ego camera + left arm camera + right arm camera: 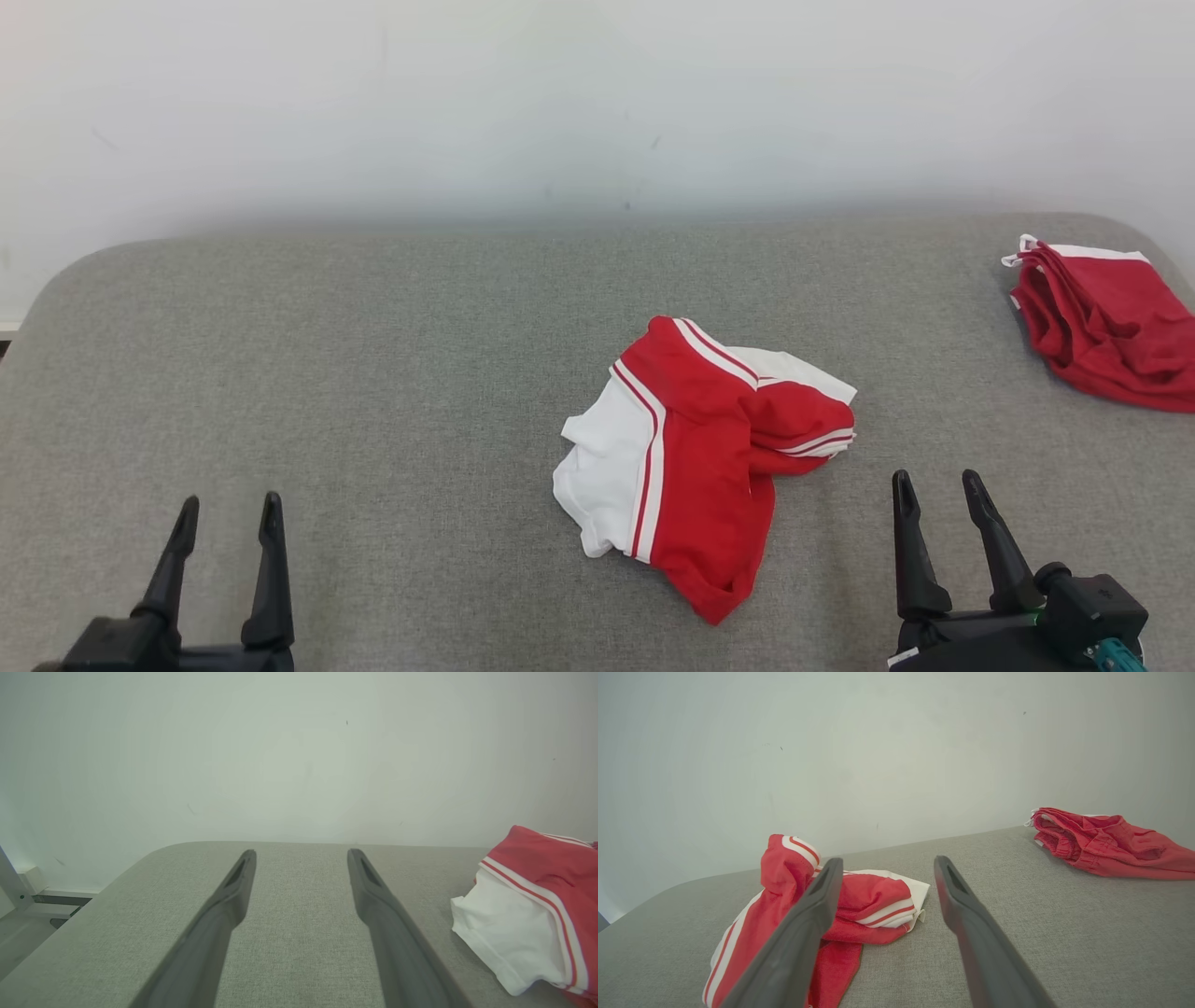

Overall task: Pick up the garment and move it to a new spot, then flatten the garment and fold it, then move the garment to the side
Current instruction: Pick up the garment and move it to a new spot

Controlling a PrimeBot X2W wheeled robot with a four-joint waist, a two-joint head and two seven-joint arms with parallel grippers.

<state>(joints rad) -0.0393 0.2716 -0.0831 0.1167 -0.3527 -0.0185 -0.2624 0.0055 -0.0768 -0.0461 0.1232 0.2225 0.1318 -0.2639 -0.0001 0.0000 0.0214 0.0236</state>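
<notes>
From the head camera, a crumpled red-and-white garment point(700, 457) lies a little right of centre on a grey fabric-covered counter point(373, 373), which stands against a pale wall point(560, 93). The garment is bunched, with a white panel to its left, red cloth trailing toward the near edge, and white-and-red striped trim across its upper folds. A second, all-red garment point(1106, 327) with a white edge sits well apart at the far right of the counter. The left gripper point(231, 504) rests at the lower left and the right gripper point(936, 478) at the lower right. Both have their dark fingers spread and nothing between them, and neither touches the cloth.

Seen from the left wrist, the left gripper point(302, 854) stands wide apart over bare counter point(140, 882) and holds nothing. The garment's point(528, 905) white panel and striped red edge lie off to the right side of the frame, clear of the fingers.

Seen from the right wrist, the right gripper point(887, 862) is likewise spread and empty. The garment point(873, 900) is heaped on the counter point(1064, 928) beyond its left finger, and whether that finger touches it cannot be told here. The second red garment point(1106, 844) lies far off at the right by the wall.
</notes>
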